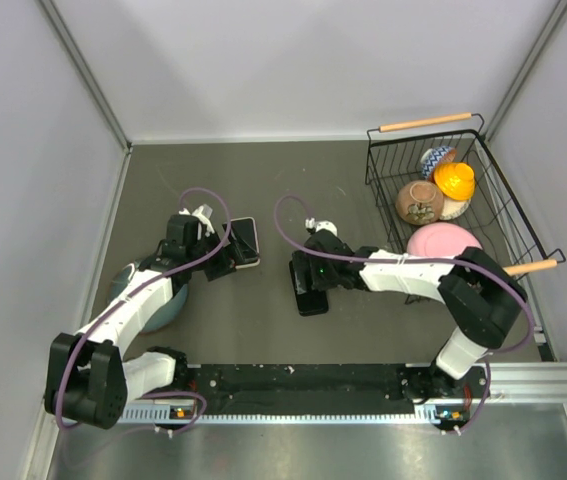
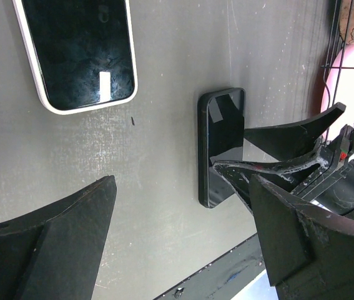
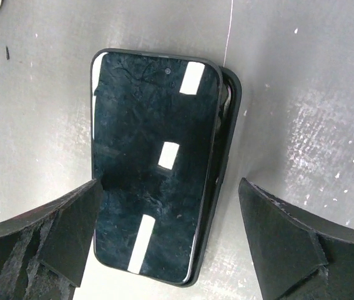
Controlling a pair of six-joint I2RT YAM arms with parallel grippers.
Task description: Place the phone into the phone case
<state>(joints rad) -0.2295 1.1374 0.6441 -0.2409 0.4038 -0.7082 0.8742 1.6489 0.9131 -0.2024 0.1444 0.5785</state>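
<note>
A black phone lies face up, skewed on a black phone case whose rim sticks out along the phone's right side. The pair sits mid-table and also shows in the left wrist view. My right gripper is open just above the phone's lower end, one finger on each side, holding nothing; it sits mid-table in the top view. My left gripper is open and empty over the table. Beside it lies a second, white-rimmed phone, seen too in the left wrist view.
A black wire basket at the back right holds bowls, one of them yellow. A pink plate lies in the front part of it. A teal bowl sits under my left arm. Grey walls close in the table.
</note>
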